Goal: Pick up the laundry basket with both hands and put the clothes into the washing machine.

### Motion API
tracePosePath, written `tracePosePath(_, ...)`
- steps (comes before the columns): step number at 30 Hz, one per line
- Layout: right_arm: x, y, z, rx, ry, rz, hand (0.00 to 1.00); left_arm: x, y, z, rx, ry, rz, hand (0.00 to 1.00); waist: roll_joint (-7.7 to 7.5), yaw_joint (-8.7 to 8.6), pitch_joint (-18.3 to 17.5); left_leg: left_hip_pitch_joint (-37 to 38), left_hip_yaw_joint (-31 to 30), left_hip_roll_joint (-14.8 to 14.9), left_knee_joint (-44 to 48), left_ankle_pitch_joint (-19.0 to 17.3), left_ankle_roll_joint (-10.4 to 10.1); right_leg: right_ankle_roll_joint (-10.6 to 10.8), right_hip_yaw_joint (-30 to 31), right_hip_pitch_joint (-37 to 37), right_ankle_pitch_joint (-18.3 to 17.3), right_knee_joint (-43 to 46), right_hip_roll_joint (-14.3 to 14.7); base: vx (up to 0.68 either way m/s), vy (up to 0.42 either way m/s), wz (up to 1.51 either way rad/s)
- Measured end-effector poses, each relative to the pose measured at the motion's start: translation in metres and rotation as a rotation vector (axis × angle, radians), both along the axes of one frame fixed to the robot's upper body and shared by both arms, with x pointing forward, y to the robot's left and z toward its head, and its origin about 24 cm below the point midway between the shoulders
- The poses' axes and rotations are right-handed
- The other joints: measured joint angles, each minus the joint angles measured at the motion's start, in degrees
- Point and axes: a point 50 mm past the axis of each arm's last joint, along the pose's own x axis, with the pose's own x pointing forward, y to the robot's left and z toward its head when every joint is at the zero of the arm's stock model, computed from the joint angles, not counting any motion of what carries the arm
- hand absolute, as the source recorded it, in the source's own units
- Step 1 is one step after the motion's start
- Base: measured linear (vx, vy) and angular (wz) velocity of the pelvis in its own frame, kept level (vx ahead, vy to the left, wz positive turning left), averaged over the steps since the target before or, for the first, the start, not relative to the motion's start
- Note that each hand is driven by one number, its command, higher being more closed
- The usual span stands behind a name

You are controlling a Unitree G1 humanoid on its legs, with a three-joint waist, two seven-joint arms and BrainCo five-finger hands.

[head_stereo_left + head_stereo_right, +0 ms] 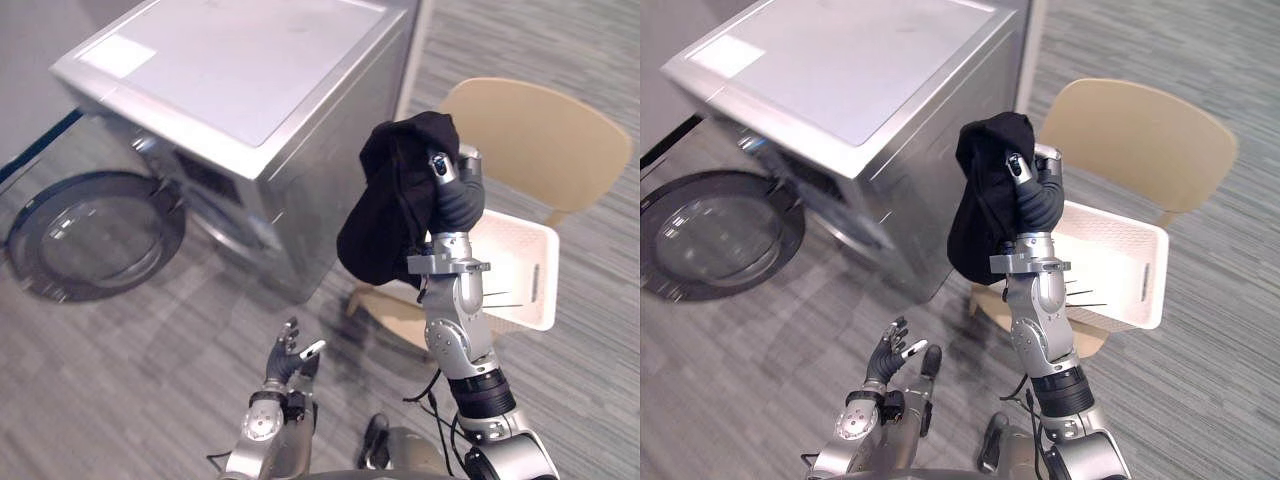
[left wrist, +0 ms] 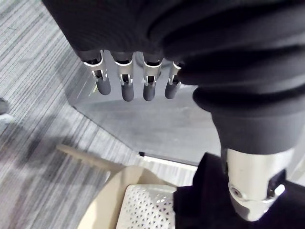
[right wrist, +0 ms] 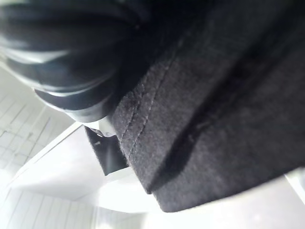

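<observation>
Right hand (image 1: 452,192) is raised high, fingers curled into a black garment (image 1: 392,205). The cloth bunches over the hand and hangs down its left side, clear of everything. Right wrist view shows dark fabric right against the hand.

Left hand (image 1: 293,355) is low over the floor (image 1: 150,380) with fingers loose and spread, holding nothing. Its wrist view shows straight fingers (image 2: 125,88).

The white laundry basket (image 1: 525,270) sits on the seat of a tan chair (image 1: 545,140), behind and to the right of the raised hand, touched by neither hand. The washing machine (image 1: 250,90) stands to the left, its corner near the hanging cloth. Its round door (image 1: 95,235) is swung open, and the drum opening (image 1: 195,180) shows on the front face under the top edge.

Step in hand, as I judge it: carry the garment to the drum. To do it well:
- Swing the right arm left and down around the machine's corner, so the trailing cloth doesn't snag on the top edge.
- Keep the grip closed until the hand is past the opening's rim.
- Release inside, not above.
- The left hand is free to tuck in any tail hanging over the rim.
- Stay clear of the open door.
</observation>
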Motion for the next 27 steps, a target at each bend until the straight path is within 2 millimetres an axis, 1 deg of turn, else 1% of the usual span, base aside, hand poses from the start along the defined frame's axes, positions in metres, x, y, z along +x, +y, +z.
tracePosePath(1, 0.0, 0.002, 0.0, -0.001, 0.0, 0.006, 1.0, 0.002, 0.001, 0.007, -0.001, -0.035, -0.005, 0.0, 0.14, -0.18, -0.1, 0.7, 0.7, 0.2, 2.1, -2.5, -0.4, 0.2, -0.9, 0.0, 0.3, 0.0, -0.9, -0.18, 0.115, 0.85)
tracePosePath(2, -0.002, 0.004, 0.001, 0.0, -0.007, 0.014, 1.0, 0.007, 0.001, 0.021, -0.003, -0.115, -0.01, 0.0, 0.61, -0.47, -0.4, 3.2, 1.8, 1.8, 4.3, -6.4, -0.8, 0.9, -3.0, 0.5, 1.4, -0.8, -2.2, -0.18, 0.188, 0.82)
tracePosePath(3, -0.002, 0.004, 0.002, 0.003, -0.01, 0.016, 1.0, 0.01, 0.0, 0.027, -0.006, -0.147, -0.011, 0.0, 0.86, -0.65, -0.5, 5.0, 2.0, 2.7, 4.0, -7.9, -1.1, 1.5, -3.8, 1.0, 1.9, -1.2, -2.7, -0.15, 0.216, 0.79)
tracePosePath(4, -0.003, 0.004, 0.003, 0.007, -0.017, 0.016, 1.0, 0.012, -0.002, 0.032, -0.009, -0.174, -0.02, 0.0, 1.34, -0.89, -0.8, 6.9, 2.3, 3.8, 2.7, -8.5, -1.6, 2.2, -4.9, 1.7, 2.4, -1.8, -2.9, -0.09, 0.216, 0.6)
tracePosePath(5, -0.006, 0.004, 0.008, 0.014, -0.041, 0.017, 1.0, 0.014, -0.007, 0.039, -0.014, -0.208, -0.042, 0.0, 2.64, -1.16, -1.9, 10.1, 1.5, 4.4, -2.8, -9.3, -3.0, 3.5, -5.9, 1.9, 3.1, -2.4, -2.7, -0.07, 0.24, 0.68)
tracePosePath(6, -0.01, 0.004, 0.014, 0.035, -0.08, 0.015, 1.0, 0.018, -0.013, 0.048, -0.009, -0.255, -0.066, 0.0, 3.12, -1.48, -2.7, 11.6, 0.5, 3.8, -8.0, -9.5, -3.7, 4.8, -6.9, 1.9, 3.9, -3.0, -3.3, -0.06, 0.244, 0.7)
tracePosePath(7, -0.012, 0.005, 0.018, 0.052, -0.099, 0.016, 1.0, 0.021, -0.017, 0.055, 0.008, -0.289, -0.09, 0.0, 2.45, -1.78, -3.0, 11.7, -0.1, 2.7, -9.7, -7.8, -3.0, 5.9, -6.8, 2.0, 4.6, -3.5, -3.9, -0.04, 0.192, 0.55)
tracePosePath(8, -0.013, 0.006, 0.021, 0.057, -0.109, 0.017, 1.0, 0.022, -0.018, 0.059, 0.029, -0.313, -0.103, 0.0, 2.14, -1.82, -3.2, 11.9, -0.5, 2.0, -10.3, -7.2, -2.6, 6.3, -6.9, 2.3, 5.1, -4.1, -4.0, -0.01, 0.195, 0.41)
tracePosePath(9, -0.013, 0.015, 0.024, 0.067, -0.121, 0.048, 1.0, 0.024, -0.017, 0.064, 0.07, -0.35, -0.108, 0.0, 1.81, -1.81, -3.4, 13.1, -0.6, 0.9, -11.1, -6.7, -1.9, 7.0, -6.7, 3.8, 6.2, -5.6, -4.6, 0.01, 0.18, 0.2)
tracePosePath(11, -0.017, 0.032, 0.028, 0.073, -0.133, 0.113, 1.0, 0.025, -0.016, 0.072, 0.101, -0.393, -0.099, 0.0, 1.62, -1.77, -4.0, 14.9, -0.1, -0.1, -12.0, -6.4, -1.5, 7.6, -5.7, 5.8, 7.3, -7.5, -4.9, 0.02, 0.173, -0.01)
tracePosePath(13, -0.022, 0.056, 0.032, 0.049, -0.152, 0.22, 1.0, 0.028, -0.018, 0.086, 0.128, -0.462, -0.09, 0.0, 0.83, -1.74, -5.5, 16.7, 1.1, -0.5, -13.2, -6.1, -1.2, 8.1, -4.3, 7.3, 9.1, -10.2, -4.6, 0.02, 0.1, -0.22)
tracePosePath(14, -0.024, 0.062, 0.032, 0.044, -0.152, 0.243, 1.0, 0.029, -0.019, 0.088, 0.133, -0.474, -0.09, 0.0, 0.66, -1.77, -6.1, 16.8, 1.2, -0.5, -13.5, -6.0, -0.9, 8.1, -4.2, 7.5, 9.5, -11.0, -4.4, 0.03, 0.029, -0.21)
tracePosePath(16, -0.028, 0.082, 0.028, 0.033, -0.136, 0.341, 1.0, 0.038, -0.023, 0.098, 0.166, -0.531, -0.089, 0.0, -0.1, -1.92, -7.2, 18.1, 1.7, -0.2, -13.9, -5.8, -0.8, 8.1, -3.8, 9.4, 11.0, -13.9, -3.4, 0.03, -0.006, -0.16)
tracePosePath(17, -0.028, 0.086, 0.027, 0.032, -0.126, 0.363, 1.0, 0.04, -0.023, 0.101, 0.172, -0.543, -0.09, 0.0, -0.18, -1.95, -7.4, 18.4, 1.8, -0.1, -14.0, -5.8, -0.8, 8.1, -3.7, 9.9, 11.3, -14.4, -3.2, 0.01, -0.025, -0.14)
tracePosePath(18, -0.03, 0.095, 0.023, 0.03, -0.103, 0.423, 1.0, 0.046, -0.026, 0.106, 0.226, -0.576, -0.089, 0.0, -0.24, -1.94, -8.3, 18.9, 1.9, 0.0, -14.6, -5.4, -0.9, 7.9, -3.6, 10.5, 12.0, -15.6, -2.7, 0.0, -0.031, -0.07)
tracePosePath(19, -0.033, 0.103, 0.02, 0.033, -0.088, 0.476, 1.0, 0.053, -0.029, 0.109, 0.283, -0.603, -0.091, 1.0, -0.18, -1.98, -8.7, 19.9, 1.9, 0.1, -16.0, -4.5, -1.1, 8.0, -3.6, 11.3, 12.5, -16.7, -2.4, 0.0, -0.041, -0.05)
tracePosePath(21, -0.039, 0.115, 0.017, 0.044, -0.067, 0.566, 1.0, 0.061, -0.033, 0.114, 0.354, -0.635, -0.083, 1.0, -0.15, -2.08, -8.8, 21.3, 2.0, 0.4, -17.8, -3.4, -1.2, 7.7, -3.5, 12.0, 12.9, -17.3, -1.9, -0.01, -0.035, -0.03)
tracePosePath(24, -0.044, 0.129, 0.01, 0.056, -0.018, 0.68, 1.0, 0.066, -0.037, 0.116, 0.411, -0.656, -0.086, 1.0, -0.42, -2.12, -9.7, 22.3, 2.2, 1.4, -20.1, -2.1, -1.5, 7.0, -3.4, 12.3, 13.8, -18.8, -0.6, -0.04, -0.048, -0.07)
tracePosePath(27, -0.045, 0.135, 0.003, 0.052, 0.025, 0.731, 1.0, 0.067, -0.039, 0.109, 0.43, -0.631, -0.106, 1.0, -0.43, -2.08, -10.3, 23.3, 2.3, 2.1, -21.0, -1.6, -1.7, 6.7, -3.1, 12.9, 14.0, -19.1, 0.2, -0.05, -0.03, -0.05)
